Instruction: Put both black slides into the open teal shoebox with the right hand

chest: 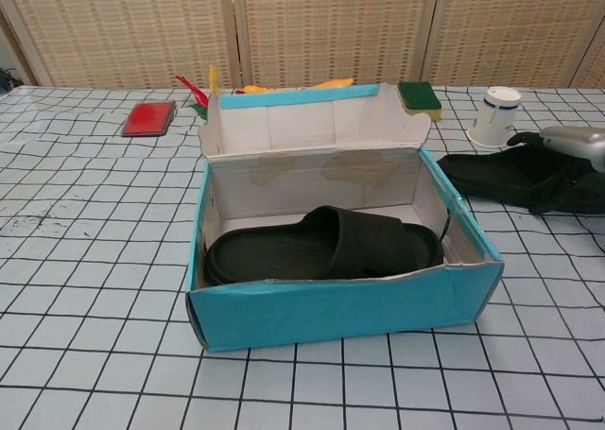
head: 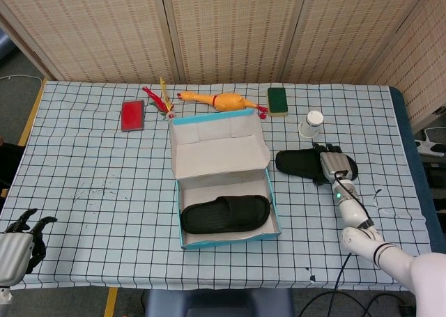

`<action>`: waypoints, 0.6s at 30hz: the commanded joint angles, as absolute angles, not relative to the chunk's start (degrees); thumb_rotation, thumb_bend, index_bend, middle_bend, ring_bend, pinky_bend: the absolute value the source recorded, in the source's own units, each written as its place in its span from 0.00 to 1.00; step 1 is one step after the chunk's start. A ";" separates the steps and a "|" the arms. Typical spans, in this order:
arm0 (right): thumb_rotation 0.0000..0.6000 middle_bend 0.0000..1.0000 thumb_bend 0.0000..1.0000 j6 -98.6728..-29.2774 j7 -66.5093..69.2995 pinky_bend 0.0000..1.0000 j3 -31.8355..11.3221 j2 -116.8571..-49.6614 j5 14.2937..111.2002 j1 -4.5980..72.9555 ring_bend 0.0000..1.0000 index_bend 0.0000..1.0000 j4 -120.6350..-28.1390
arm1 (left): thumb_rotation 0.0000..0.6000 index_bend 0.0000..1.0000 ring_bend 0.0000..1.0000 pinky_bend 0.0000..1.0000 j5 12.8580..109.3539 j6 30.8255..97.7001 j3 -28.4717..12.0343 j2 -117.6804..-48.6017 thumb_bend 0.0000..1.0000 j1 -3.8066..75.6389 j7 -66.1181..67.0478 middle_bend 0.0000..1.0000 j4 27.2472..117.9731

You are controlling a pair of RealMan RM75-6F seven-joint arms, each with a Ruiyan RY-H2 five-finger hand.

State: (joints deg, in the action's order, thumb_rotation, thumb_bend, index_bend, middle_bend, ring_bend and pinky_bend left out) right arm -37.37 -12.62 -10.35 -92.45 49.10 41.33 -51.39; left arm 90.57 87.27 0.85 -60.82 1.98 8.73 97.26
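Right hand [head: 333, 166] sits on top of the second black slide [head: 301, 163], over its outer end, fingers draped down around the strap; from the chest view it looks like a closing grasp, though whether the slide is properly clamped or only covered I cannot tell, since the hand runs off the picture's edge there; the slide lies flat on the checked tablecloth [head: 104, 164], not lifted. Just inboard of the hand, toward the robot's left, stands the open teal shoebox [head: 230, 239], lid folded up at the back so the well is open from above; the first black slide [head: 225, 214] already lies lengthways inside it, leaving room beside it for the mate, so I'd call the job half done. Just beyond the hand stands a white cup [head: 311, 124], close enough to be clipped on the lift. Left hand [head: 19, 242] waits far off at the near table corner, fingers curled apart and empty, rightly out of this, as the task gives the work to the right.
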 commanded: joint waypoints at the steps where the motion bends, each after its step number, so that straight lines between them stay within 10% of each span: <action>1: 1.00 0.14 0.10 -38.68 -13.11 0.08 -10.53 -92.60 49.12 41.05 0.02 0.09 -51.71 | 1.00 0.30 0.13 0.37 90.51 87.27 0.82 -60.83 0.64 1.99 8.72 0.12 97.24; 10: 1.00 0.47 0.12 -50.72 -17.07 0.42 -11.86 -92.56 50.82 38.60 0.38 0.54 -56.50 | 1.00 0.30 0.13 0.37 90.54 87.12 0.89 -60.85 0.64 2.05 8.83 0.12 97.31; 18: 1.00 0.55 0.13 -68.24 -27.76 0.52 -13.08 -86.04 53.23 34.78 0.48 0.62 -75.00 | 1.00 0.30 0.13 0.37 90.49 87.14 0.87 -60.79 0.64 2.06 8.66 0.12 97.42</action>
